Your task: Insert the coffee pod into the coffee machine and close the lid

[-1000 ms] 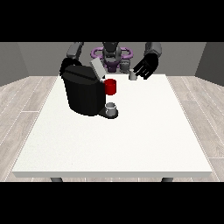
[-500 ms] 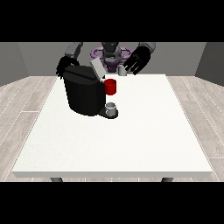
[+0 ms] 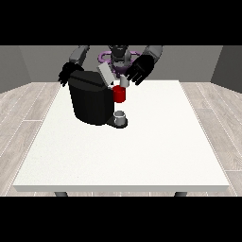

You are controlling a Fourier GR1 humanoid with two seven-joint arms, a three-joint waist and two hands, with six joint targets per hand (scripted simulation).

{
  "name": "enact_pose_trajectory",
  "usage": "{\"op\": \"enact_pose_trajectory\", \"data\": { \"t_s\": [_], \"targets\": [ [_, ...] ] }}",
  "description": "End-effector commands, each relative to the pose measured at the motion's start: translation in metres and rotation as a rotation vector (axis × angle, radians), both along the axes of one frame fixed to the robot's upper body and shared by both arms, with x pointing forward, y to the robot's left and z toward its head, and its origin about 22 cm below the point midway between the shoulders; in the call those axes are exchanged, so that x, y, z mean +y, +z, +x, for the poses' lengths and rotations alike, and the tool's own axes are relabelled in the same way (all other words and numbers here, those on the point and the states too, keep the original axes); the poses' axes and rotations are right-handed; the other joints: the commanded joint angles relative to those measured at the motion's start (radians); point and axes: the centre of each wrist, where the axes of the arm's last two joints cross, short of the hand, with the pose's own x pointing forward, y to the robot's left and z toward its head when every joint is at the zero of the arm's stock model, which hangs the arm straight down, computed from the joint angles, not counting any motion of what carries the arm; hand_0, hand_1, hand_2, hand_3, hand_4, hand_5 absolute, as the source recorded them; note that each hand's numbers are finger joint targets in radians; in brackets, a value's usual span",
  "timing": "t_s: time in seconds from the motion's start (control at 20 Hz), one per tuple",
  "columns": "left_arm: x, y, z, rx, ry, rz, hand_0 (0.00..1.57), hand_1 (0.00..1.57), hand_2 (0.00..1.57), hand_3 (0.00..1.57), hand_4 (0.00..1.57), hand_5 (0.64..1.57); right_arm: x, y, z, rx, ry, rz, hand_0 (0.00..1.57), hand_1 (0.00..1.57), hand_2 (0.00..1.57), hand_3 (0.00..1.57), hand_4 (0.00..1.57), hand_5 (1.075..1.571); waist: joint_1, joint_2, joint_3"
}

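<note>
Even, soft light on the white table point(image 3: 142, 151); faint shadows, no glare.

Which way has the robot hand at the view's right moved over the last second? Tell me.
Yes. The robot hand at the view's right has shifted leftward in the view, toward the coffee machine.

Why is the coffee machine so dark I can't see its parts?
In the front view, the coffee machine is black and evenly lit, so its edges blend together; the black hand at the view's left merges with it, while the white table shows almost no shadows.
</note>
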Motion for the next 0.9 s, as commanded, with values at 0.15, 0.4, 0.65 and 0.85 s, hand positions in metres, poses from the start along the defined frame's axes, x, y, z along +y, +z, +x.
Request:
{"op": "enact_pose_trajectory", "data": {
  "t_s": [0.15, 0.4, 0.65, 0.85],
  "targets": [
    [0.003, -0.003, 0.001, 0.015, 0.008, 0.009, 1.28, 1.28, 1.31, 1.22, 0.5, 1.571, -0.011, 0.009, 0.004, -0.039, -0.024, 0.016, 0.0, 0.0, 0.0, 0.0, 0.53, 1.571, -0.002, 0.035, 0.0001],
    [-0.001, 0.0, 0.002, 0.009, 0.004, 0.004, 1.23, 1.23, 1.28, 1.21, 0.51, 1.571, -0.023, 0.008, -0.001, 0.0, -0.014, -0.006, 0.0, 0.0, 0.0, 0.0, 0.52, 1.571, -0.031, 0.018, 0.0],
    [-0.029, 0.005, 0.006, 0.021, -0.03, 0.024, 1.18, 1.18, 1.25, 1.18, 0.49, 1.571, -0.01, 0.005, 0.002, 0.003, -0.037, 0.011, 0.0, 0.0, 0.0, 0.0, 0.5, 1.571, -0.004, 0.014, 0.0003],
    [-0.002, 0.01, 0.003, -0.009, -0.041, 0.038, 1.2, 1.2, 1.27, 1.2, 0.5, 1.571, -0.007, 0.015, 0.002, -0.039, -0.025, 0.035, 0.0, 0.0, 0.0, 0.0, 0.5, 1.571, -0.004, 0.051, 0.0]
  ]
}}
